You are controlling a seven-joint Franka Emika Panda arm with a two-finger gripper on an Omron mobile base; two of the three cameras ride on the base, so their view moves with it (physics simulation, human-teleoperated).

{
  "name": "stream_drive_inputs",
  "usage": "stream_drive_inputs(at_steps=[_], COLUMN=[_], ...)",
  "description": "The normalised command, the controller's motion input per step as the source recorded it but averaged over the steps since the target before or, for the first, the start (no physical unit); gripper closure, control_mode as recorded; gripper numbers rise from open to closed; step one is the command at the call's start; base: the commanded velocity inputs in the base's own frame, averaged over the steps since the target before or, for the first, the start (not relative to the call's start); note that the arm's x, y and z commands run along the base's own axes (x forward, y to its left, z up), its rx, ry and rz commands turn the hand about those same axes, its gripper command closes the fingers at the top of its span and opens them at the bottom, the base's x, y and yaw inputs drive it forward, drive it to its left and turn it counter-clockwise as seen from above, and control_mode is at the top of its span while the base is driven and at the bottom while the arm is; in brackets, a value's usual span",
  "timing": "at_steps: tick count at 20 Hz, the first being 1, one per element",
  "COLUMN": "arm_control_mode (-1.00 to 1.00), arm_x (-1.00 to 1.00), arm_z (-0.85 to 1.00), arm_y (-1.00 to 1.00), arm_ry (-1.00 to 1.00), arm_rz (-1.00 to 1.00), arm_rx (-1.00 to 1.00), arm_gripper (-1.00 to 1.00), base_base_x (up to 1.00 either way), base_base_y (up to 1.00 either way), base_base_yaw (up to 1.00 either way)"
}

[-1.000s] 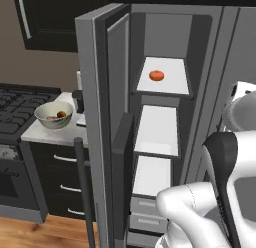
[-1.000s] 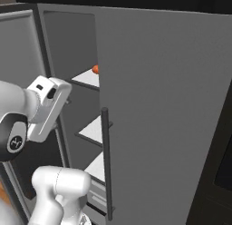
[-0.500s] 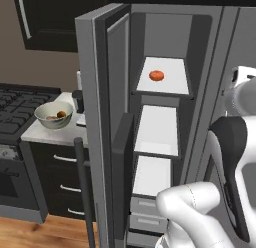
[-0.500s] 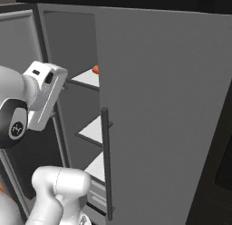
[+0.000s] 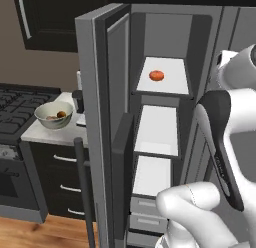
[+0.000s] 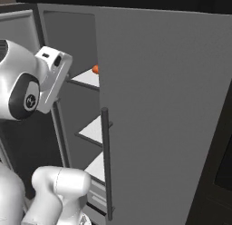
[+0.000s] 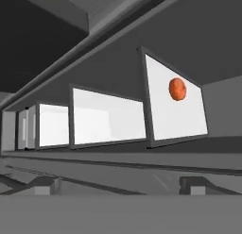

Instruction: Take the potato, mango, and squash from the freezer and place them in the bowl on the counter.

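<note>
Mango (image 5: 156, 75) sits mid top white shelf (image 5: 172, 84) of open freezer (image 5: 115, 67). Bowl (image 5: 53, 115) on counter (image 5: 55, 134) near its stove-side edge, something small inside. Your gripper: state unreadable, cannot tell.

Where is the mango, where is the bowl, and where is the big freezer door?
mango (image 5: 156, 75): left base view, middle of the fruit on the top white shelf.
bowl (image 5: 45, 110): left base view, its pale near rim, on the counter.
freezer door (image 5: 92, 82): left base view, the thick grey edge of the open door.
</note>
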Motion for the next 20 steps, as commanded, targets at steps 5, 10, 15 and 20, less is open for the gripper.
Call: stream_drive_inputs(at_steps=[5, 10, 15, 20], arm_control_mode=[-1.0, -1.0, -1.0, -1.0], arm_x=[0.84, 0.89, 0.7, 0.66], arm_z=[0.0, 0.0, 0.0, -0.01], arm_y=[0.13, 0.22, 0.01, 0.0], arm_ry=[0.08, 0.1, 0.03, 0.07], arm_rz=[0.01, 0.0, 0.0, 0.0], arm_rx=[0.02, 0.0, 0.0, 0.0], arm_gripper=[-1.0, -1.0, -1.0, -1.0], base_base_x=[0.0, 0.0, 0.0, 0.0], base_base_y=[0.0, 0.0, 0.0, 0.0], base_base_yaw=[0.0, 0.0, 0.0, 0.0])
